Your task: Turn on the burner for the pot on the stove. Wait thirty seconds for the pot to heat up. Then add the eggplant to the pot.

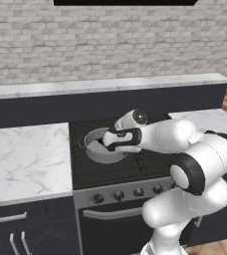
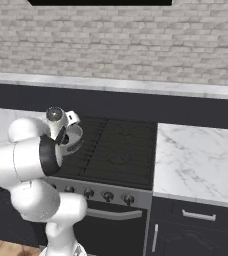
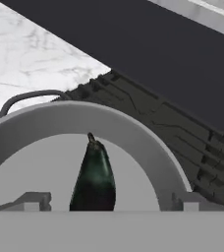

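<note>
The grey pot point(image 1: 92, 145) point(image 2: 78, 140) point(image 3: 84, 116) sits on the rear left burner of the black stove point(image 1: 116, 173) point(image 2: 117, 150); the burner itself is hidden beneath it. In the hand view the dark glossy eggplant point(image 3: 94, 178) lies inside the pot, stem pointing away. My gripper point(image 1: 107, 142) point(image 2: 66, 138) point(image 3: 109, 202) hangs over the pot's mouth, open. Its fingertips point(image 3: 33, 200) stand far apart on either side of the eggplant with clear gaps. One dark pot handle point(image 3: 25, 97) shows at the rim's far left.
A row of round dark knobs point(image 1: 118, 195) point(image 2: 88, 193) runs along the stove's grey front strip. Marble counters flank the stove on the left point(image 1: 26, 159) and right point(image 2: 196, 160). A raised dark back ledge point(image 1: 105, 102) and brick wall stand behind.
</note>
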